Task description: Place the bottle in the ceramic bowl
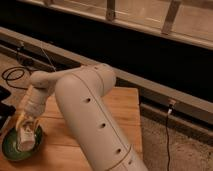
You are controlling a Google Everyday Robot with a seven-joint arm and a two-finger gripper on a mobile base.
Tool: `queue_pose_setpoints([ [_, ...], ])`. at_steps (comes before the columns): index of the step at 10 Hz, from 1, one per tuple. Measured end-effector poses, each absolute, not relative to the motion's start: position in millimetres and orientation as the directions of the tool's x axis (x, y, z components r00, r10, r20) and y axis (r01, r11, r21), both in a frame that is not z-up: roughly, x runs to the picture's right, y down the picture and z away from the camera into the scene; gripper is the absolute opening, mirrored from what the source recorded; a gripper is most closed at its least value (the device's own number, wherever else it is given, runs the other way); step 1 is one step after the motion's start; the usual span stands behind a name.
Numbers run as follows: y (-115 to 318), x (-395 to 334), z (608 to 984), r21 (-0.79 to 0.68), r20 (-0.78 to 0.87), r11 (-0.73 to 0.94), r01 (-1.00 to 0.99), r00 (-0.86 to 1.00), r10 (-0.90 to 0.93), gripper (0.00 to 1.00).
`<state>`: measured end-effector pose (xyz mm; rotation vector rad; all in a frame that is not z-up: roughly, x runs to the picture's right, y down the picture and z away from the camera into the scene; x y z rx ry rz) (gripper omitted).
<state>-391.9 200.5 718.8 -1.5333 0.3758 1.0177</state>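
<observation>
The green ceramic bowl sits at the front left of the wooden table. The small white bottle is tilted well over inside the bowl. My gripper hangs right over the bowl with its fingers down around the bottle's upper part. My white arm reaches across from the right and covers much of the table.
A black cable coils on the floor at the far left. A metal rail and glass wall run behind the table. A thin cord hangs down on the right of the table. A dark object lies at the left edge.
</observation>
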Motion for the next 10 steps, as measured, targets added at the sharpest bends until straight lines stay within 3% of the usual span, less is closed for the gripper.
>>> queue_pose_setpoints([
  [1, 199.8, -390.9, 719.4, -0.636, -0.768, -0.252, -0.730, 0.564, 0.305, 0.54],
  [4, 200.0, -391.1, 719.2, -0.636, -0.767, -0.251, -0.730, 0.564, 0.304, 0.78],
  [10, 200.3, -390.3, 720.2, -0.635, -0.769, -0.253, -0.730, 0.563, 0.304, 0.80],
])
